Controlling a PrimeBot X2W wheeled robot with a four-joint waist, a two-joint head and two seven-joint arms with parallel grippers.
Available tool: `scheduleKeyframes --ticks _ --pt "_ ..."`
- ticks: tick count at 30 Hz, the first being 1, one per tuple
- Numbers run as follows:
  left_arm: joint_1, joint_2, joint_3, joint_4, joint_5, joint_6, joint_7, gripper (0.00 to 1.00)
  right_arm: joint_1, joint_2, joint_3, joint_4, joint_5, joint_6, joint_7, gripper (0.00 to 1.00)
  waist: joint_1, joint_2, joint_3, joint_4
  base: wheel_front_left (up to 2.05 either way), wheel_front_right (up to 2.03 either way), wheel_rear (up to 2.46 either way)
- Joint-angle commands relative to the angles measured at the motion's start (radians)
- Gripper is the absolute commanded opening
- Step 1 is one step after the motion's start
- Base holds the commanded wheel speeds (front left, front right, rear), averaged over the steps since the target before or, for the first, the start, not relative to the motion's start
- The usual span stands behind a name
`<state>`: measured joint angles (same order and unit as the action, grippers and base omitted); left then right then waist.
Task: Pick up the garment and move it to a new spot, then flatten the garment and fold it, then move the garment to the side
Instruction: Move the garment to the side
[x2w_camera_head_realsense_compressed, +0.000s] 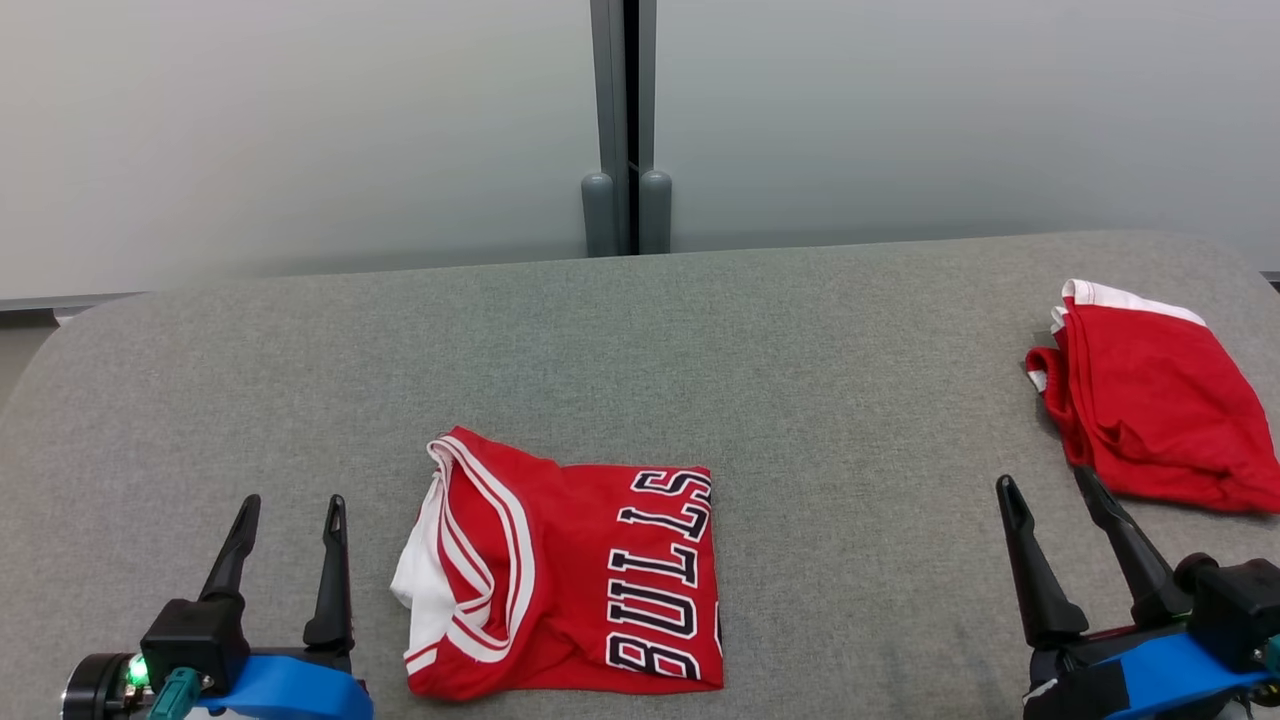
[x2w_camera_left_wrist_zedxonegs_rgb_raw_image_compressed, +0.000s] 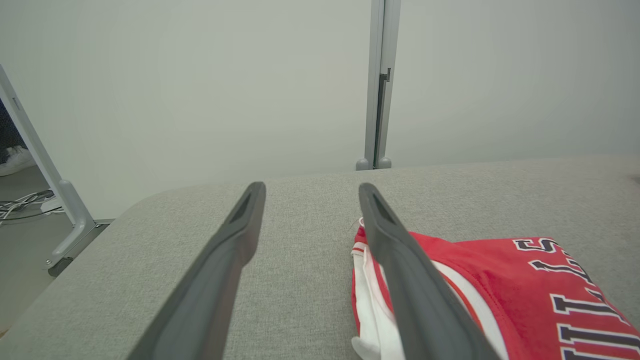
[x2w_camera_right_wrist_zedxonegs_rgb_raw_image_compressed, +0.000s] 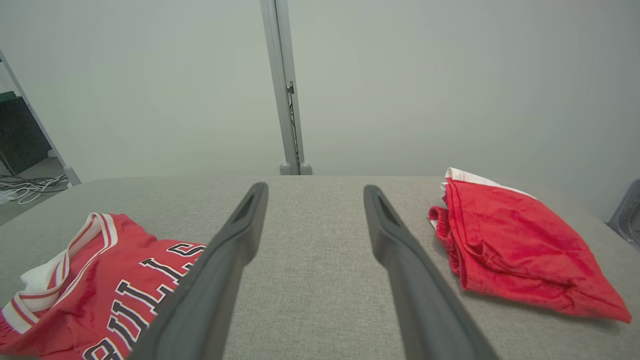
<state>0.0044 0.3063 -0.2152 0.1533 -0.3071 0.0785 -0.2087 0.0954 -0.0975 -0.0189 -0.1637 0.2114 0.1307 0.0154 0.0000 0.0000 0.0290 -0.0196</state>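
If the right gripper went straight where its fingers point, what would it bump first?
Probably neither garment. The right gripper points across bare grey table, between the Bulls jersey and the other red garment. Beyond stands the wall post, though depth is unclear.

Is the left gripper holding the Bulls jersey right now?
No, the left gripper stands open beside the Bulls jersey, not touching it.
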Motion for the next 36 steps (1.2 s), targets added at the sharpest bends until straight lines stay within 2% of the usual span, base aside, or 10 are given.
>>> scheduleKeyframes --ticks 1,6,11,19,24,29,30,31,32,36 --pt "-0.015 0.006 -0.002 -0.004 -0.004 0.002 -0.004 1.00 0.006 0.002 -0.003 -0.006 -0.007 0.000 0.000 1.00 0.0000 0.0000 0.002 0.001 0.00 0.00 0.00" --pt "-0.032 0.006 -0.003 -0.008 -0.004 0.002 -0.011 1.00 -0.008 -0.001 0.001 0.002 -0.009 0.000 0.011 1.00 0.0000 0.0000 0.023 0.009 0.00 0.00 0.00" --pt "-0.069 0.004 -0.006 -0.030 0.005 0.004 -0.019 1.00 -0.048 -0.011 0.073 0.054 0.003 0.000 0.024 1.00 0.0000 0.0000 0.080 0.026 0.00 0.00 0.00" --pt "-0.153 -0.016 -0.023 -0.052 0.026 0.006 -0.034 1.00 -0.193 0.002 0.270 0.305 0.069 0.000 -0.016 1.00 0.0000 0.0000 0.192 0.078 0.00 0.00 0.00" --pt "-0.198 -0.031 -0.025 -0.049 0.030 0.003 -0.047 1.00 -0.304 0.017 0.343 0.480 0.120 0.000 -0.036 1.00 0.0000 0.0000 0.248 0.112 0.00 0.00 0.00" --pt "-0.221 -0.047 -0.018 -0.039 0.035 0.002 -0.054 1.00 -0.361 0.027 0.411 0.609 0.182 0.000 -0.005 1.00 0.0000 0.0000 0.276 0.135 0.00 0.00 0.00" --pt "-0.224 -0.049 -0.017 -0.037 0.035 0.000 -0.055 1.00 -0.364 0.020 0.427 0.628 0.189 0.000 0.006 0.56 0.0000 0.0000 0.279 0.137 0.00 0.00 0.00" --pt "-0.226 -0.051 -0.014 -0.035 0.036 -0.001 -0.056 1.00 -0.369 0.017 0.441 0.638 0.204 0.000 0.010 0.35 0.0000 0.0000 0.281 0.138 0.00 0.00 0.00" --pt "-0.226 -0.053 -0.012 -0.034 0.037 -0.001 -0.056 1.00 -0.373 0.011 0.454 0.644 0.212 0.000 0.010 0.00 0.0000 0.0000 0.283 0.138 0.00 0.00 0.00" --pt "-0.214 -0.055 0.000 -0.038 0.044 0.001 -0.057 1.00 -0.392 -0.024 0.486 0.611 0.224 0.000 -0.024 0.00 0.0000 0.0000 0.281 0.119 0.00 0.00 0.00"
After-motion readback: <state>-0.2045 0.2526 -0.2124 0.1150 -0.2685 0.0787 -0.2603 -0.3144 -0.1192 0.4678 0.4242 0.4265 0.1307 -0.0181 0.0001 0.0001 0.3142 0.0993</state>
